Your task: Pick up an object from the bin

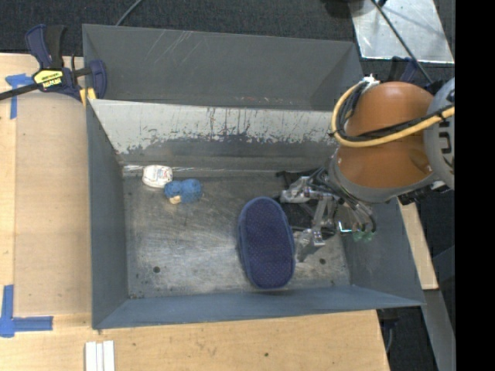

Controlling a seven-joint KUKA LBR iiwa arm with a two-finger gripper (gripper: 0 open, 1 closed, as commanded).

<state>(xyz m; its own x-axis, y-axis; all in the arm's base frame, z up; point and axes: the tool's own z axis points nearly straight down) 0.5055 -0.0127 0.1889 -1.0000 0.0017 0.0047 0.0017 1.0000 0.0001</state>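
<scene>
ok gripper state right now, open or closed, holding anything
gripper: cannot be told whether open or closed; it sits at the right edge of the dark blue oval pad, with nothing visibly held.

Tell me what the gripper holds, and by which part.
Nothing; the gripper hangs open beside the right edge of the dark blue oval pouch.

Dark carpet (216, 2) lies along the top, with a shiny metal plate (410, 29) at right.
</scene>
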